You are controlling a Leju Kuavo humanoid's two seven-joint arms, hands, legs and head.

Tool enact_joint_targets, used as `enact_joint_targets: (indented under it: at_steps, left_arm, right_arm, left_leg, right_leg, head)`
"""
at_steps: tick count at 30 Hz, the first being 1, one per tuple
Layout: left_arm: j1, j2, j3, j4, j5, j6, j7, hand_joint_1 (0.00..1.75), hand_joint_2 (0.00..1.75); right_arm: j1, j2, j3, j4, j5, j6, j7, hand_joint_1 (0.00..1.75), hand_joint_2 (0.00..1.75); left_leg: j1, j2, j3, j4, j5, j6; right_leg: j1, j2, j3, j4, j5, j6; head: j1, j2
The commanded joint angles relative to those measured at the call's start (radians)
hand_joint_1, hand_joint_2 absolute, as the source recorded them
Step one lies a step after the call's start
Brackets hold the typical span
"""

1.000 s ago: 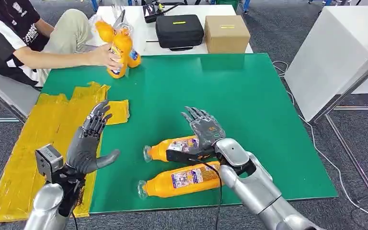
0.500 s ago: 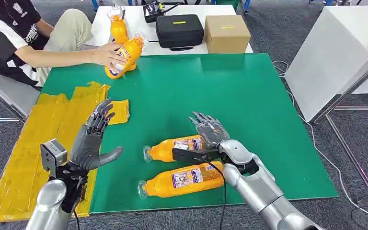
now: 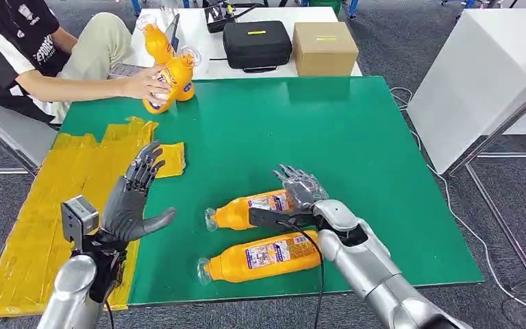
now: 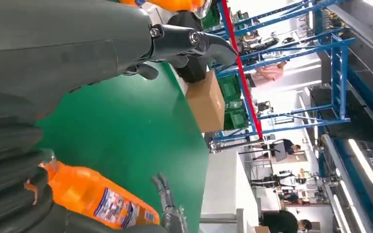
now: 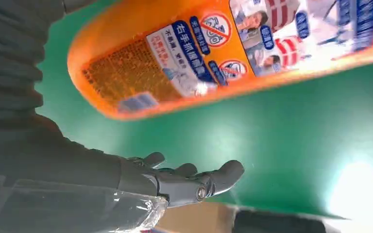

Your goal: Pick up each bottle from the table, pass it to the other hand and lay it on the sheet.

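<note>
Two orange bottles lie on their sides on the green mat [image 3: 329, 130]. The farther bottle [image 3: 243, 211] has my right hand [image 3: 300, 195] at its base end, fingers spread over the top and thumb along the near side, not closed. In the right wrist view this bottle [image 5: 233, 53] sits close to the palm, with the fingers [image 5: 194, 182] stretched out. The nearer bottle [image 3: 260, 257] lies free beside my right forearm. My left hand [image 3: 133, 202] hovers open and empty over the edge of the yellow sheet [image 3: 41, 212]. In the left wrist view a bottle [image 4: 97, 201] lies past the hand.
At the far left corner a seated person's hand [image 3: 133, 81] holds two more orange bottles [image 3: 168, 65]. Behind the mat, a black case [image 3: 256, 42] and a cardboard box [image 3: 324, 46] stand on a white table. Another white table [image 3: 479, 75] stands to the right.
My right hand has come down and closer onto the farther bottle's base end. The person has shifted the two bottles at the far corner. My left hand has barely moved.
</note>
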Motion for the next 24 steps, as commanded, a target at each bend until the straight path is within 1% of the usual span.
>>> enact_joint_targets:
  at_steps: [1, 6, 14, 15, 16, 17, 20, 24]
  left_arm:
    - [-0.064, -0.011, 0.006, 0.096, 0.003, 0.015, 0.006, 0.00, 1.75]
    - [-0.074, -0.013, 0.007, 0.101, 0.006, 0.023, 0.010, 0.00, 1.75]
    - [-0.111, -0.024, 0.000, 0.149, 0.013, 0.029, 0.007, 0.00, 1.75]
    - [-0.111, -0.024, 0.000, 0.150, 0.014, 0.030, 0.007, 0.00, 1.75]
    - [-0.111, -0.024, 0.001, 0.151, 0.015, 0.031, 0.007, 0.00, 1.75]
    - [-0.110, -0.023, 0.001, 0.152, 0.016, 0.031, 0.007, 0.00, 1.75]
    - [-0.110, -0.023, 0.001, 0.152, 0.016, 0.031, 0.007, 0.00, 1.75]
    - [-0.110, -0.023, 0.001, 0.152, 0.016, 0.031, 0.007, 0.00, 1.75]
  right_arm:
    - [-0.125, 0.067, -0.005, 0.322, -0.008, -0.001, -0.021, 0.00, 1.75]
    - [-0.162, 0.098, 0.000, 0.431, -0.012, -0.015, -0.034, 0.00, 1.75]
    - [-0.202, 0.114, 0.006, 0.539, -0.013, -0.035, -0.041, 0.00, 1.75]
    - [-0.203, 0.116, 0.007, 0.545, -0.013, -0.035, -0.041, 0.45, 1.75]
    - [-0.204, 0.119, 0.010, 0.552, -0.012, -0.035, -0.043, 1.40, 1.75]
    - [-0.206, 0.120, 0.011, 0.558, -0.011, -0.036, -0.044, 1.57, 1.75]
    - [-0.206, 0.120, 0.011, 0.558, -0.011, -0.036, -0.044, 1.57, 1.75]
    - [-0.206, 0.120, 0.011, 0.558, -0.011, -0.036, -0.044, 1.57, 1.75]
  left_leg:
    - [0.001, 0.002, 0.002, 0.000, 0.000, -0.002]
    - [0.001, 0.002, 0.003, 0.000, -0.001, -0.003]
    - [0.001, 0.000, 0.003, 0.000, 0.000, -0.004]
    - [0.001, 0.000, 0.002, -0.001, 0.000, -0.002]
    - [0.001, -0.001, 0.003, -0.001, 0.000, -0.003]
    - [0.001, 0.000, 0.003, -0.001, 0.001, -0.003]
    - [0.001, 0.000, 0.004, -0.001, 0.000, -0.004]
    - [0.001, 0.000, 0.004, -0.001, 0.001, -0.003]
  right_leg:
    - [0.000, 0.001, 0.002, -0.001, 0.000, -0.001]
    - [0.001, 0.001, 0.003, 0.000, 0.000, -0.001]
    - [0.001, -0.001, 0.003, 0.000, 0.000, -0.001]
    - [0.000, -0.001, 0.002, -0.001, 0.000, -0.001]
    - [0.001, -0.001, 0.003, -0.001, 0.000, -0.001]
    - [0.000, -0.001, 0.003, -0.001, 0.000, -0.001]
    - [0.001, 0.000, 0.004, -0.001, 0.000, -0.001]
    - [0.001, -0.001, 0.004, -0.001, 0.000, -0.001]
  head:
    - [0.000, 0.000]
    - [0.000, 0.000]
    - [0.000, 0.000]
    - [0.000, 0.000]
    - [0.000, 0.000]
    - [0.000, 0.000]
    - [0.000, 0.000]
    - [0.000, 0.000]
